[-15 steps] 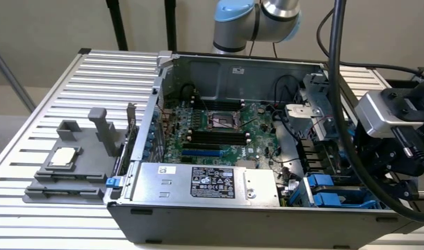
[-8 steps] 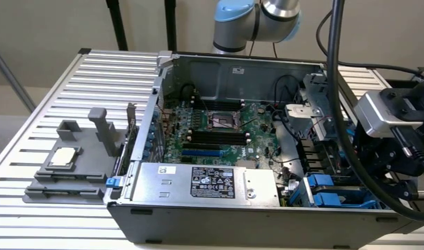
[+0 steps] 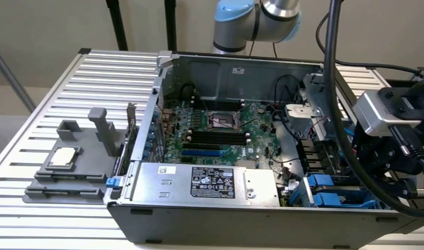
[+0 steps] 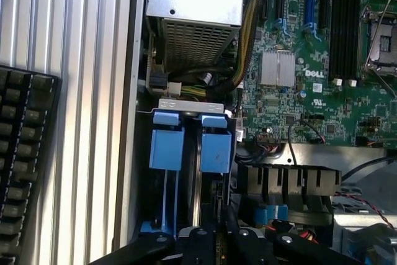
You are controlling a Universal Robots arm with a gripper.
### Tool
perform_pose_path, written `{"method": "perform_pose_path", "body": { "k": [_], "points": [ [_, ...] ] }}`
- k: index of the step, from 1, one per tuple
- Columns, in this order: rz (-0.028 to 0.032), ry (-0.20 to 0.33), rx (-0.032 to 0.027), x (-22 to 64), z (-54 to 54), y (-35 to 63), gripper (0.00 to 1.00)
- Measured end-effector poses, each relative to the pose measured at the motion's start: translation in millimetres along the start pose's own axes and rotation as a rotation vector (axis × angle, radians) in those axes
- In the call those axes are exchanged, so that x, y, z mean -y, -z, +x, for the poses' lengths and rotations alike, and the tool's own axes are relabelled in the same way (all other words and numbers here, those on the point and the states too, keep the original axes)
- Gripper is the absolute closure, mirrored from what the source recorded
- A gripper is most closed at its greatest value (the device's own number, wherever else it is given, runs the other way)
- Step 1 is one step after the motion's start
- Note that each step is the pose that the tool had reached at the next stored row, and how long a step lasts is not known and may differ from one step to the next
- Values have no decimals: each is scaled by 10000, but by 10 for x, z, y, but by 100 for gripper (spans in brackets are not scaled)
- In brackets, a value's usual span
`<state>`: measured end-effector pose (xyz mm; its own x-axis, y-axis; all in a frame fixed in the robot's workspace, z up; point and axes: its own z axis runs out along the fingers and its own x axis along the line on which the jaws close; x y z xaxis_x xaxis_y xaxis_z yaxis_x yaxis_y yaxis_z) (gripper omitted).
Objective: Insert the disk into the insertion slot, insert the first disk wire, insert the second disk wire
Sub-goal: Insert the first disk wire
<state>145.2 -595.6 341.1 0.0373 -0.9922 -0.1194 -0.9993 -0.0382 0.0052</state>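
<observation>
One risk noted | gripper jaws closed narrow at disk edge, hold unconfirmed | disk stands edge-on in insertion slot beside power supply | hazard: skewed push jams carrier on rails; cable bundle could snag.

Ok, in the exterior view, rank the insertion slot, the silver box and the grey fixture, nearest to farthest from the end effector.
1. insertion slot, exterior view's right.
2. silver box, case front, middle.
3. grey fixture, exterior view's left.
</observation>
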Motion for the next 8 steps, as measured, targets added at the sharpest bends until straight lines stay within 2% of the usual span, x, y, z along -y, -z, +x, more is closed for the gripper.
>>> {"method": "perform_pose_path", "body": {
  "k": [4, 8],
  "points": [
    [52, -4, -3, -1, 0, -5, 84],
    [65, -33, -4, -19, -1, -7, 84]
  ]
}}
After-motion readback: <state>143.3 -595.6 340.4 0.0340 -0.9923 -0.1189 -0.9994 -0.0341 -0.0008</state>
